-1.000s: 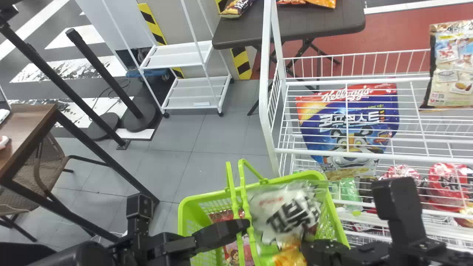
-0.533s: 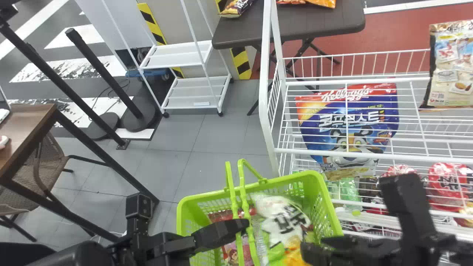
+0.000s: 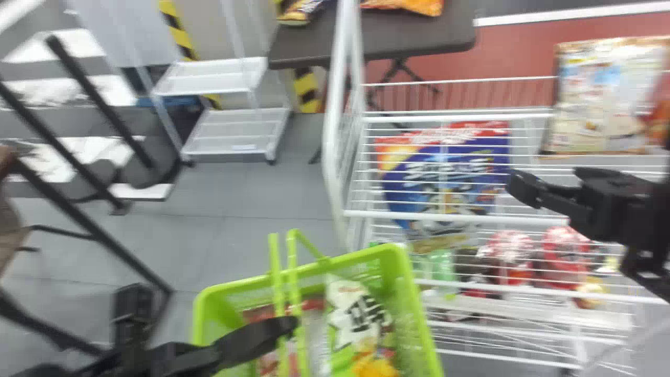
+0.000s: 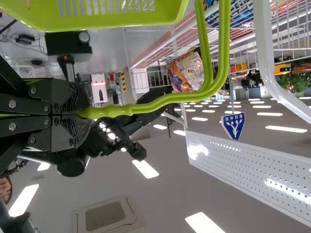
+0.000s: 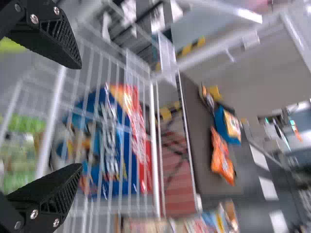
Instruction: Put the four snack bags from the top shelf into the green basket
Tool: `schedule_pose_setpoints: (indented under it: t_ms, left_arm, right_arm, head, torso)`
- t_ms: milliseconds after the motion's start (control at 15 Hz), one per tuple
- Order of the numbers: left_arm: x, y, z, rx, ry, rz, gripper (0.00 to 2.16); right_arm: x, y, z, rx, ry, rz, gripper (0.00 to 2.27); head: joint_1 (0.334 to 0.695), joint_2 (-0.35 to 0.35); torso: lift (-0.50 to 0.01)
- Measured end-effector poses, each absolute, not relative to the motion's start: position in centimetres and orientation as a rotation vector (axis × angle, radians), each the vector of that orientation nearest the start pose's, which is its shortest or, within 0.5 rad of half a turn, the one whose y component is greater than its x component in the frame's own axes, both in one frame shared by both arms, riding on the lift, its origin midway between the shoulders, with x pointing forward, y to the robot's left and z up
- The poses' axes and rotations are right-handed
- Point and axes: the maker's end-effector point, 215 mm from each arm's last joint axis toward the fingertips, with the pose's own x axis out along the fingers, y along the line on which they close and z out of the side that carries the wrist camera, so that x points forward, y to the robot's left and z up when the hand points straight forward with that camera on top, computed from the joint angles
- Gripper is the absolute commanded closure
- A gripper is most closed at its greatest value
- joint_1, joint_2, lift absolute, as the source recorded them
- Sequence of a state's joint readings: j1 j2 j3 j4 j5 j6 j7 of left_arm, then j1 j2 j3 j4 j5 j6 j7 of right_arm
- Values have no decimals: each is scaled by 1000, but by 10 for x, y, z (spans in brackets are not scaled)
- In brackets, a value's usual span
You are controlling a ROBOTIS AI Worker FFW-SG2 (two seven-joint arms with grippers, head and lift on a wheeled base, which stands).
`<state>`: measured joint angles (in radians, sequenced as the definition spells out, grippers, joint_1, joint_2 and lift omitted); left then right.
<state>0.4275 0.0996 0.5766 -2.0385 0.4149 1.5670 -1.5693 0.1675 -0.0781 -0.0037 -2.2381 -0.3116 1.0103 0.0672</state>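
The left gripper [image 4: 92, 114] is clamped on the handles [image 4: 160, 101] of the green basket [image 3: 356, 257]; the right gripper [image 5: 80, 115] is empty, its fingers spread, near the wire rack [image 3: 450, 214]. A white bag [image 3: 361, 314] lies in the basket beside a reddish packet [image 3: 259, 314]; a tan bag [image 3: 591, 99] stands on the rack, an orange-red one [image 3: 658, 123] just beside it — likely the next ones wanted. A blue bag [image 3: 466, 180] shows through the wires; I cannot tell its level.

The open fingers could snag a wire if they come in low; a pinch on one slack corner might let a bag slide out; the basket, hung by its handles alone, could swing or tip if a bag lands off-centre.

Large dark lettering marks the white bag; pale lettering crosses the blue one; the tan bag carries small pictures — print too faint to read.
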Motion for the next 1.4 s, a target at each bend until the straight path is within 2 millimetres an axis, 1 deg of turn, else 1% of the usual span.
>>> schedule_pose_setpoints:
  t_ms: [67,133,333,400,467,600,667,733,800,867,933,1000,1067,1200,1267,1400]
  left_arm:
    - [240,209,-352,-1316,725,-992,2142]
    - [239,209,-352,-1317,726,-991,2142]
    - [238,209,-353,-1319,728,-988,2142]
    - [237,210,-353,-1320,728,-985,2142]
    - [237,211,-354,-1322,729,-981,2142]
    - [235,213,-355,-1325,729,-973,2142]
    - [235,214,-356,-1328,729,-969,2142]
    - [235,215,-357,-1330,729,-966,2142]
    - [234,216,-357,-1332,728,-963,2142]
    - [234,217,-358,-1335,728,-959,2142]
    - [234,218,-359,-1338,727,-954,2142]
    - [234,219,-360,-1340,726,-951,2142]
    - [234,220,-360,-1341,726,-949,2142]
    - [235,220,-360,-1341,726,-948,2142]
    - [235,221,-360,-1341,726,-948,2142]
    - [235,221,-361,-1340,727,-947,2142]
  right_arm:
    - [506,-183,-361,141,497,207,56]
    - [524,-204,-366,120,483,156,56]
    - [574,-253,-374,65,442,48,56]
    - [588,-263,-374,49,426,27,56]
    - [603,-272,-373,31,408,7,56]
    - [628,-280,-376,3,394,-11,87]
    - [638,-279,-378,-12,391,-13,221]
    - [645,-276,-382,-26,393,-10,559]
    - [649,-272,-386,-36,400,-6,950]
    - [652,-270,-390,-42,410,-4,1440]
    - [653,-270,-392,-44,416,-3,2003]
    - [652,-270,-395,-44,426,-4,2189]
    - [650,-269,-399,-42,443,-4,2236]
    - [644,-268,-406,-33,458,-6,2253]
    - [641,-269,-405,-25,454,-8,2253]
    - [635,-267,-397,-11,433,-2,2253]
  head:
    - [695,46]
    - [695,16]
    - [695,-49]
    - [695,-73]
    - [695,-80]
    - [695,-87]
    - [695,-84]
    - [695,-79]
    - [695,-79]
    - [695,-69]
    - [695,-66]
    - [695,-64]
    - [695,-63]
    - [695,-61]
    - [695,-62]
    - [695,-61]
  torso:
    - [0]
    - [0]
    - [0]
    - [0]
    - [0]
    - [0]
    - [0]
    - [0]
    - [0]
    - [0]
    - [0]
    - [0]
    - [0]
    - [0]
    - [0]
    - [0]
